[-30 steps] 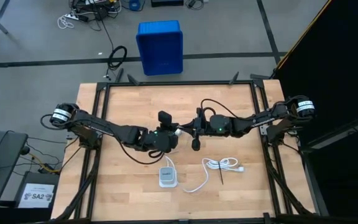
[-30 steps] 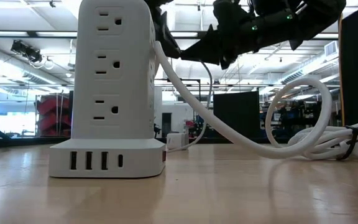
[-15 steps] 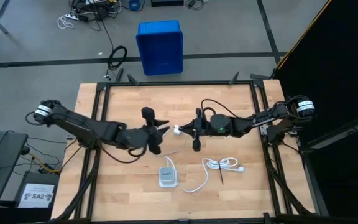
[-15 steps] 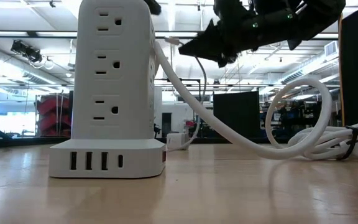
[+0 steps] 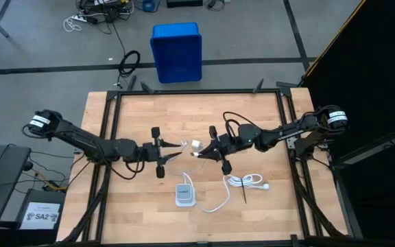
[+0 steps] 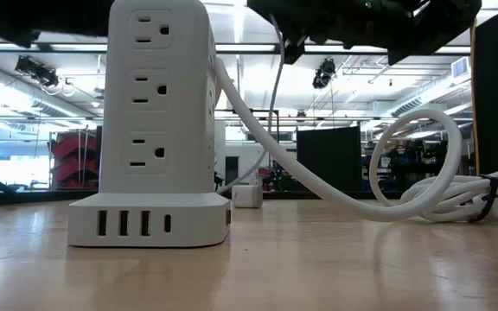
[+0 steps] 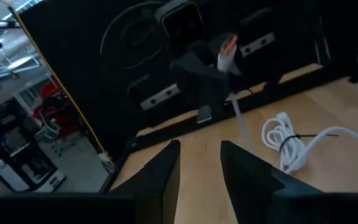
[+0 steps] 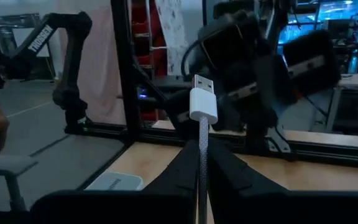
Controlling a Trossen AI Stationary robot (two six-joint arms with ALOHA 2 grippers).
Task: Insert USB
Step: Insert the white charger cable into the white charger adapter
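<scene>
The USB is a thin whitish-grey braided cable; its white plug point(image 8: 202, 102) with a metal tip stands up just beyond my right gripper point(image 8: 202, 167), which is shut on the cable. In the high view my right gripper point(image 5: 201, 154) hovers over the table's middle, beside the small white charger block point(image 5: 196, 144). The cable point(image 6: 274, 95) hangs down toward that block point(image 6: 247, 195), which rests on the table. My left gripper point(image 5: 178, 147) is open, a short way to the left and facing the right one, with nothing between its fingers point(image 7: 166, 171). My right gripper pinches the USB cable between its two fingers just behind the white plug point(image 8: 201, 134). The fingers point(image 8: 182, 169) lie along the cable. The plug sticks out past the fingertips, lifted clear of the table, and the rest of the cable hangs slack below.
A white power-strip tower point(image 6: 154, 121) with sockets and USB ports point(image 6: 132, 223) stands near the table's near edge point(image 5: 184, 195). Its thick white cord point(image 6: 318, 177) runs to a bundle with a black tie point(image 5: 245, 182). A blue bin point(image 5: 176, 51) sits on the floor beyond the table.
My left gripper has drawn back from the right gripper toward the table's left edge. My right gripper has shifted a little toward the near edge and turned, keeping the USB plug. The charger block has stayed on the table.
</scene>
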